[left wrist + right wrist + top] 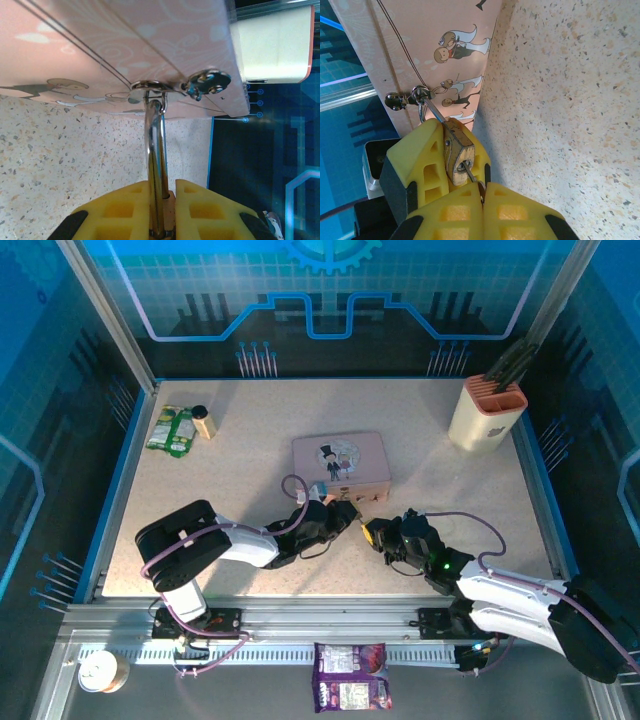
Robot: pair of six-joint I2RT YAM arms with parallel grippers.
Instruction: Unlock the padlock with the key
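**Twist Could Slip**

The left gripper [161,194], jaws clenched, holds the tiny brass metal padlock [455,152] on the pink rectangular tin [420,45]; the right gripper [482,192] pinches the thin dark grey key [470,173] in its keyhole. Off-axis turning might bend it.

Hidden: thin dark grey metal key [469,171] head inside right tool [481,196]; small brass padlock [155,160] body mostly inside left tool [161,195].

Brass padlock [456,152] (shackle through the hasp [415,96] of the pink tin [420,45]) has the key [470,171] in its keyhole.
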